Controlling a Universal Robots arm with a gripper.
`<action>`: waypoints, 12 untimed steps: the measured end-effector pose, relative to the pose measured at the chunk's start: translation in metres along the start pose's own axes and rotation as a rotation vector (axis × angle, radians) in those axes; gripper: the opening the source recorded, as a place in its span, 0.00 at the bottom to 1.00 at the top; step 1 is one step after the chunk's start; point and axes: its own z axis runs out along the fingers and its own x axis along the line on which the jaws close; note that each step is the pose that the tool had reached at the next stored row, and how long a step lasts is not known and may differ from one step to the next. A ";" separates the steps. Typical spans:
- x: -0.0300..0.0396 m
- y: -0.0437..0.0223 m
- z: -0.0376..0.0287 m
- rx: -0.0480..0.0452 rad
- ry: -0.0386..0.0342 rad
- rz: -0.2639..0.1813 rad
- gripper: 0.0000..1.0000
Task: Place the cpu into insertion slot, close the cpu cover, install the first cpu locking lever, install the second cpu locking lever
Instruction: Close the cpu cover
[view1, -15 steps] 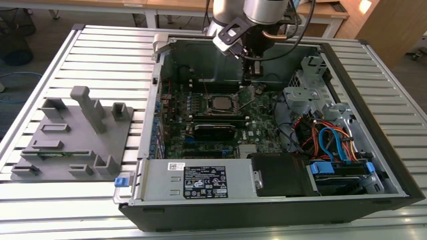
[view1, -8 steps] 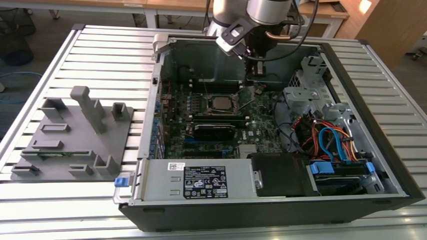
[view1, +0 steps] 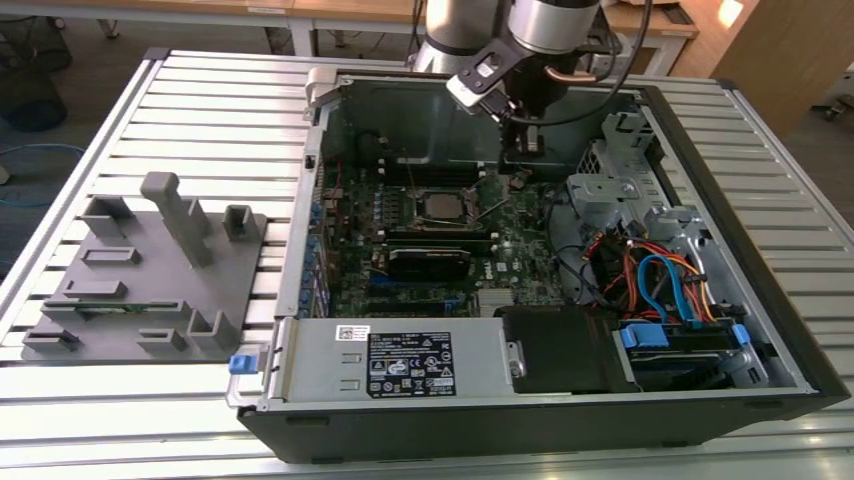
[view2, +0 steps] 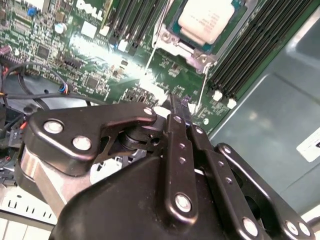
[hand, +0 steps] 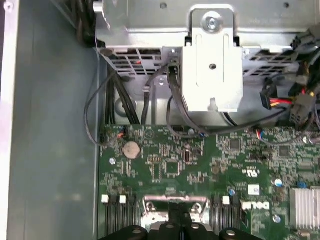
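Exterior view, from its left: grey tray (view1: 147, 270) lies on the table (view1: 200, 100), well apart from the work. Open case (view1: 534, 430) is at centre, with the board (view1: 354, 240) inside.

The cpu (view1: 438, 206) sits flat in the slot (view1: 412, 206), silver top up. In the second wrist view the cover (view2: 170, 37) appears to lie down around the chip's edges, so placing looks done and closing looks done or nearly so.

The gripper (view1: 523, 150) hangs low over the board, just beside the slot on the exterior view's right. In the second wrist view its fingers (view2: 176, 107) are drawn together to one narrow tip. Nothing is seen between them and they touch neither cover nor chip. Drive cage (view1: 607, 190) and cables (view1: 654, 280) lie further right, clear of the arm.

Judgement: the lever stage is in hand. Neither of the levers is latched yet. Lever work would call for the closed tip to bear on a thin wire right beside the cover, pressing it down and under its catch without skidding onto the chip or the memory slots (view2: 255, 47)
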 end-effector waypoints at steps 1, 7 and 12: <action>0.0000 0.0019 0.0006 0.0005 0.0000 0.000 0.10; 0.0002 0.0121 0.0042 0.0036 -0.0001 0.000 0.10; 0.0003 0.0196 0.0082 0.0064 -0.0001 0.000 0.10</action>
